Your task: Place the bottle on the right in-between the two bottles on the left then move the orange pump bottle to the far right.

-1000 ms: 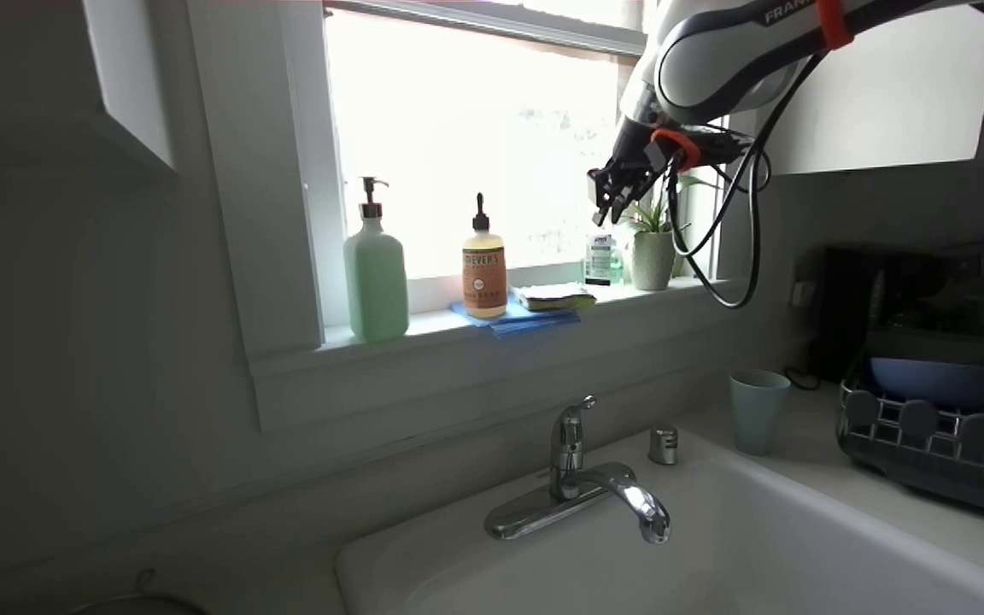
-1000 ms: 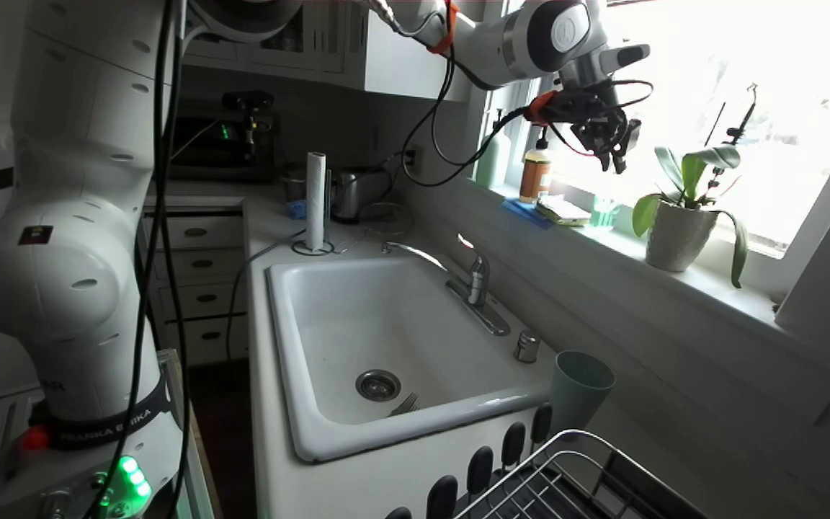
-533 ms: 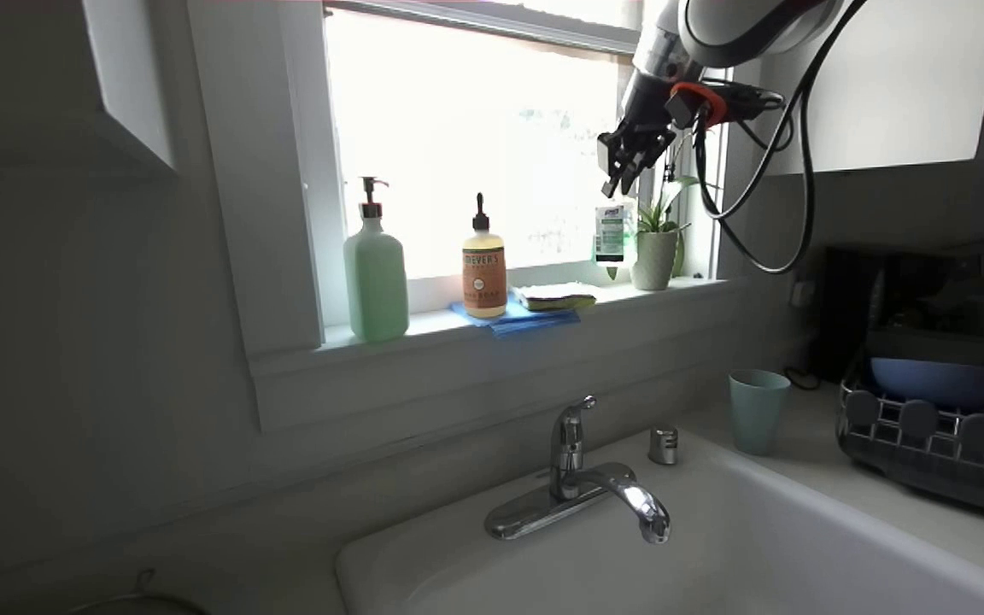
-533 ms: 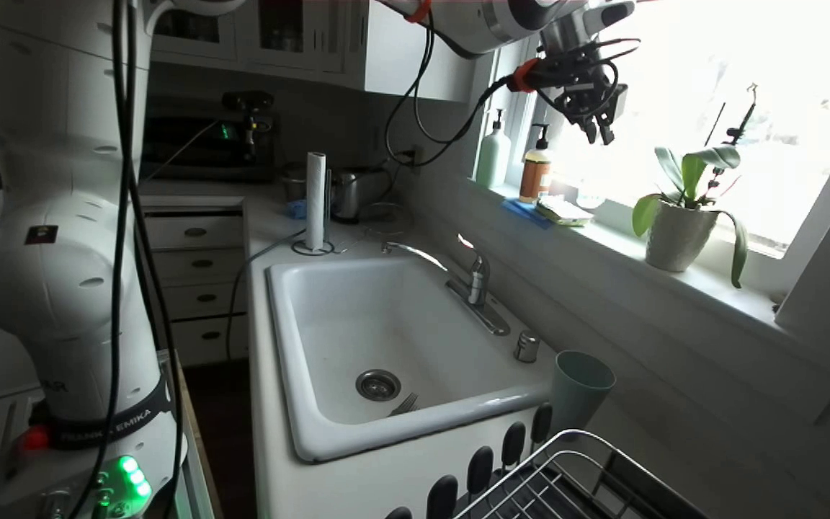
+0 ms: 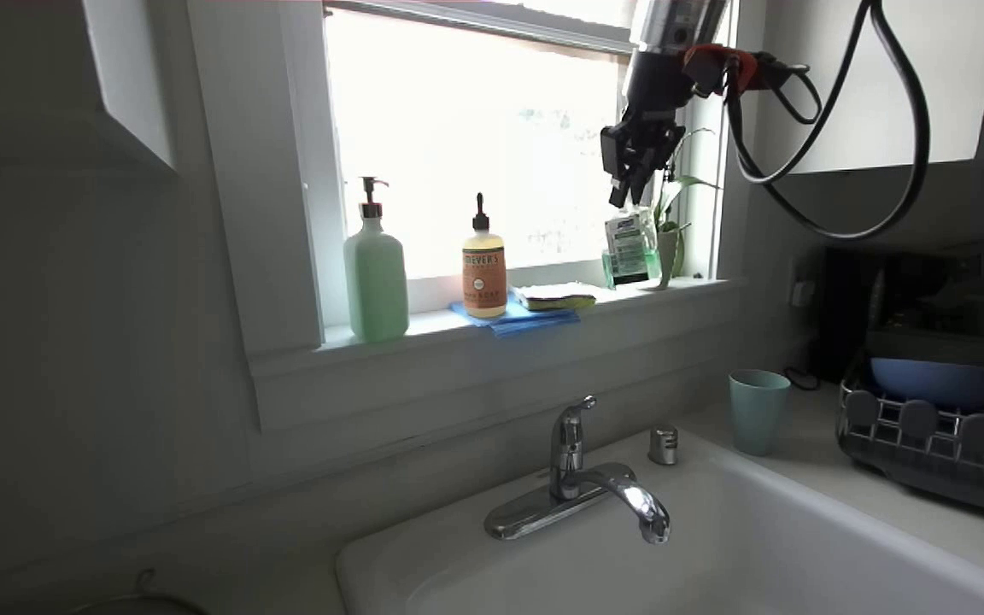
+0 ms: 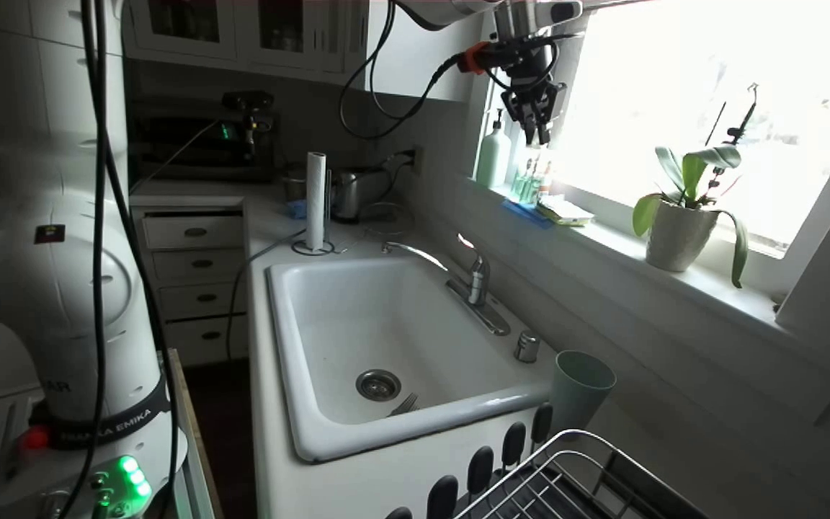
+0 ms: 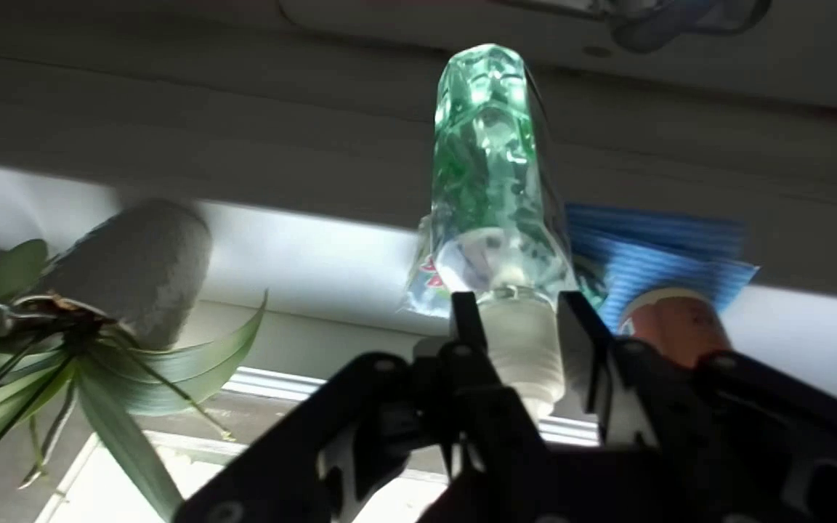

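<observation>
Purell sanitizer bottle [image 5: 628, 249]: one, clear, with green liquid; held off the windowsill [image 6: 624, 246], before the bright window [image 5: 466, 145]; in an exterior view it leans and overlaps the pot of the potted orchid [image 5: 669, 254].
Gripper [image 7: 522, 319]: one; its two fingers [image 7: 468, 319] grasp the Purell sanitizer bottle by its pale cap, one on each side.
Meyer's pump bottle [image 5: 484, 278]: one, orange label, black pump; upright on the blue cloth [image 5: 535, 321], and mostly hidden behind the held bottle in an exterior view.
Green pump bottle [image 5: 377, 282]: one, taller, dark pump; upright on the windowsill, apart from the Meyer's pump bottle.
Bottles in all: three, two standing and one held.
Blue cloth: ridged, reaching past the sill's front edge; one folded piece or two, I cannot tell.
Sponge [image 5: 556, 297]: one, yellow-green at the side, white above; near the Meyer's pump bottle.
Potted orchid: one, on the windowsill, well apart from the standing bottles.
Faucet [image 6: 478, 281]: one, chrome; one chrome air-gap cap [image 6: 527, 347] near it.
Sink [image 6: 307, 432]: one, white; one drain [image 6: 377, 386] in its floor and one fork [image 6: 405, 404], partly seen, near the drain.
Cup [image 5: 758, 412]: one bluish-green tumbler on the counter [image 5: 804, 427], near the sink.
Dish rack [image 5: 928, 465]: one, in both exterior views; one blue bowl [image 5: 936, 382] shows over its front edge in an exterior view.
Paper towel roll [image 6: 315, 202]: one, upright on its stand.
</observation>
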Available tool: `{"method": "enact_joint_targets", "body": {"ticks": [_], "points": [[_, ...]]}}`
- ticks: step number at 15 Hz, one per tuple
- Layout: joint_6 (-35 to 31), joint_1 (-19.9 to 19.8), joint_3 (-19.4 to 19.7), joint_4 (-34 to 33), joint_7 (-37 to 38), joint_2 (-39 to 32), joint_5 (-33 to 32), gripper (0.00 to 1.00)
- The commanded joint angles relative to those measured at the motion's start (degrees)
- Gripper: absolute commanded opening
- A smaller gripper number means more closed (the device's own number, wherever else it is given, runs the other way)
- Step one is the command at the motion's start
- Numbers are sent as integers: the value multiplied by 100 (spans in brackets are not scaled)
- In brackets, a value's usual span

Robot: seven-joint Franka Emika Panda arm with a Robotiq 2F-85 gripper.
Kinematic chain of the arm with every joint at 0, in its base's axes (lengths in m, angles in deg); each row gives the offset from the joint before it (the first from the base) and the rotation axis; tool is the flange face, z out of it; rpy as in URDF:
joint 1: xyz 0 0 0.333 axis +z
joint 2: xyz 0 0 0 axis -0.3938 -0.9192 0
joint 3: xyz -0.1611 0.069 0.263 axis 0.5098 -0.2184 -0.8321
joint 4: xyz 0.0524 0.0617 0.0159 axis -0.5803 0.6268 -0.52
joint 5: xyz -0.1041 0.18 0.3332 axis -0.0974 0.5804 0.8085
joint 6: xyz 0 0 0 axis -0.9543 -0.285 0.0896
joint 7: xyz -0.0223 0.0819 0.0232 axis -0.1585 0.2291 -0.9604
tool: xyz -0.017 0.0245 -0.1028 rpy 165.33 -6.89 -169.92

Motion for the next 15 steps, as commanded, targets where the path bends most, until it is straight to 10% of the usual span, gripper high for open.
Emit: {"method": "enact_joint_targets", "body": {"ticks": [1, 8, 9, 15], "points": [[191, 99, -217, 22, -141, -42, 593, 8], [-174, 344, -505, -246, -120, -570, 881, 8], [-146, 334, -473, -13, -39, -400, 839, 31], [-157, 372, -479, -126, -40, -542, 839, 31]]}}
